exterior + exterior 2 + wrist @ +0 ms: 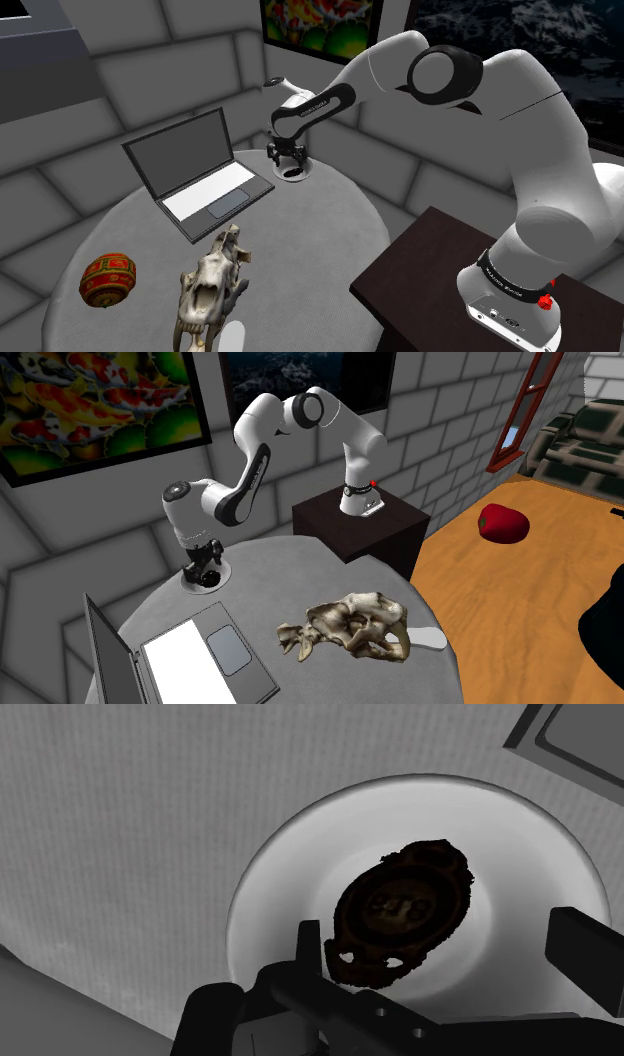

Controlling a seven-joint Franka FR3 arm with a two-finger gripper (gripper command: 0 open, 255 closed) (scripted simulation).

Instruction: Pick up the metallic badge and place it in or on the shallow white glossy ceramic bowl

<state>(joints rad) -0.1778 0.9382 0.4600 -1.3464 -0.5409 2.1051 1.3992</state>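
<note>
At the wall-side edge of the bench [330, 230], badge [400, 909] sits in bowl [290, 894], hand [445, 939] spread over it; placement looks done, only retreat left.

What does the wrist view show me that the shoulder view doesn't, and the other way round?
Wrist view: the dark oval badge lying inside the white bowl, the black fingers standing apart beside it. Shoulder view: the animal skull, the red ornament and the arm's dark stand. Both: the gripper low over the bowl, the grey table and the laptop.
</note>
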